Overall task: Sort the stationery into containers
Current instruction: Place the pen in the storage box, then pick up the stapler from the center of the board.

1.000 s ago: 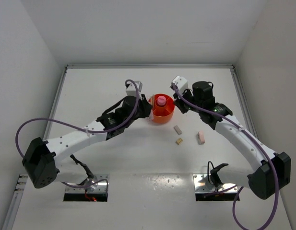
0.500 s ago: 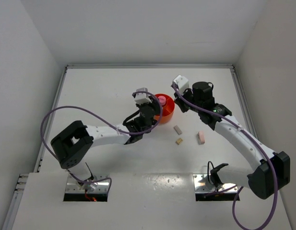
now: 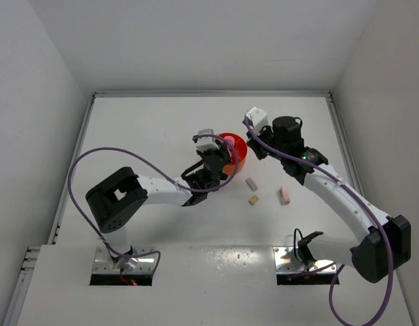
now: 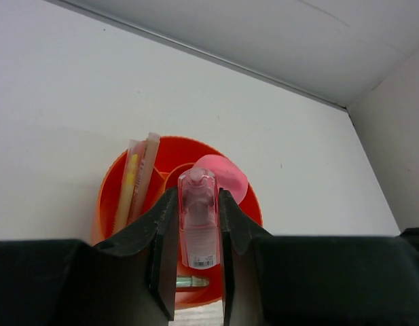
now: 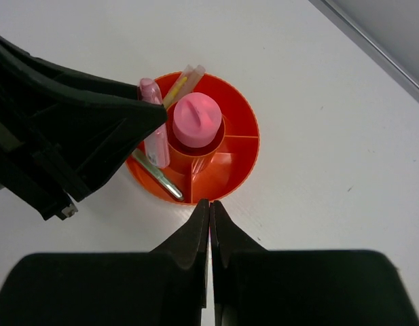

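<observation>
White walls (image 3: 195, 41) box in a plain white table (image 3: 141, 129), where the orange organiser (image 3: 239, 153) stands mid-surface. Left jaws grip a pink-capped tube (image 4: 197, 234) over its outer ring; right jaws are pressed closed, empty, beside its rim.

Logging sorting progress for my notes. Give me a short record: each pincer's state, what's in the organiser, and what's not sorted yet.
left pincer: shut on clear tube, at orange organiser
right pincer: shut, empty, beside organiser rim
in organiser: pink round-topped item in centre well, cream stick
left out: beige eraser, tan cube, pink eraser
</observation>
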{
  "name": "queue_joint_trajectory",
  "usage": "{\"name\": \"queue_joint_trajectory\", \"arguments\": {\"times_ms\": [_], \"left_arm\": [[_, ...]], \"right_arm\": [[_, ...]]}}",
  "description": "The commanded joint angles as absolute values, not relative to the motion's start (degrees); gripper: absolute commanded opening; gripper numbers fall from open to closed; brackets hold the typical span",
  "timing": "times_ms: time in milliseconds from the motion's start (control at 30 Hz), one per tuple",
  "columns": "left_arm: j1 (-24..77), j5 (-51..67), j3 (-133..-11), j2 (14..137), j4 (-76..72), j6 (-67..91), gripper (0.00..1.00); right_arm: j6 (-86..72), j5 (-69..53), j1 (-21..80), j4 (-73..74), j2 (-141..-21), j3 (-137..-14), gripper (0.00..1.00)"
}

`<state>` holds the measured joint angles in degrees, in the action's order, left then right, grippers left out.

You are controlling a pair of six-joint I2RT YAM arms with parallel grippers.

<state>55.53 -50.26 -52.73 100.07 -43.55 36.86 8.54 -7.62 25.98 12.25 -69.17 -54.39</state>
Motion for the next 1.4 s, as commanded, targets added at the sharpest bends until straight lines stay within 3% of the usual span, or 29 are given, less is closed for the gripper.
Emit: {"name": "queue_joint_trajectory", "arguments": {"times_ms": [0, 400, 533, 700, 733, 767, 900, 1000, 1033, 1067, 1100, 1167, 1200, 1233, 1267, 1300, 1367], "left_arm": [[57.04, -52.21, -50.63, 98.88, -48.94, 36.91, 0.0], [57.57, -53.53, -49.39, 101.16, -48.87, 36.91, 0.0], [57.57, -54.05, -50.1, 102.22, -47.55, 36.91, 0.17], [58.1, -54.05, -50.1, 102.22, -46.93, 37.44, 0.29], [58.1, -54.05, -50.1, 102.22, -46.93, 37.44, 0.32], [58.1, -54.05, -50.1, 102.22, -46.93, 37.44, 0.41], [58.1, -54.58, -50.1, 99.68, -46.93, 35.86, 0.54], [58.1, -53.79, -50.1, 97.57, -46.41, 34.28, 0.58], [58.1, -53.79, -50.1, 96.86, -46.41, 33.67, 0.59], [58.62, -53.79, -50.1, 95.99, -46.41, 33.66, 0.59], [58.62, -53.79, -50.1, 94.93, -46.41, 33.14, 0.53], [59.24, -53.79, -49.48, 90.3, -44.31, 31.66, 0.32], [59.76, -53.79, -49.48, 88.44, -42.56, 31.64, 0.07], [59.77, -53.79, -50.87, 86.42, -33.84, 31.64, 0.0], [59.77, -51.53, -54.19, 82.66, -27.75, 33.99, 0.0], [59.77, -49.59, -56.14, 81.14, -21.51, 34.01, 0.0], [58.37, -43.28, -59.84, 78.5, -4.62, 34.72, 0.07]], "right_arm": [[7.65, -7.03, 25.84, 10.02, -67.68, -54.23, 0.0], [7.65, -7.03, 25.84, 10.02, -67.68, -54.23, 0.0], [7.65, -7.03, 25.84, 10.02, -67.68, -54.23, 0.0], [7.65, -7.03, 25.84, 10.02, -67.68, -54.23, 0.0], [8.17, -7.03, 25.84, 10.02, -67.68, -54.23, 0.01], [8.17, -7.03, 25.84, 10.02, -67.68, -54.23, 0.07], [8.88, -6.5, 25.84, 11.95, -68.2, -54.75, 0.39], [8.88, -4.67, 25.31, 13.0, -68.2, -54.76, 0.4], [8.88, -3.7, 25.31, 13.01, -68.2, -54.76, 0.35], [8.88, -3.08, 25.31, 13.62, -68.2, -54.76, 0.27], [8.88, -2.03, 25.31, 13.62, -68.2, -54.76, 0.01], [8.27, 4.02, 25.31, 16.25, -67.59, -55.37, 0.0], [8.26, 8.92, 25.31, 16.96, -66.98, -55.37, 0.0], [8.26, 11.31, 25.31, 18.53, -66.97, -53.8, 0.0], [8.26, 13.43, 25.31, 20.28, -66.97, -53.79, 0.06], [8.26, 16.14, 24.79, 22.22, -68.02, -52.48, 0.35], [8.26, 17.75, 24.18, 26.53, -70.3, -50.55, 0.59]]}}
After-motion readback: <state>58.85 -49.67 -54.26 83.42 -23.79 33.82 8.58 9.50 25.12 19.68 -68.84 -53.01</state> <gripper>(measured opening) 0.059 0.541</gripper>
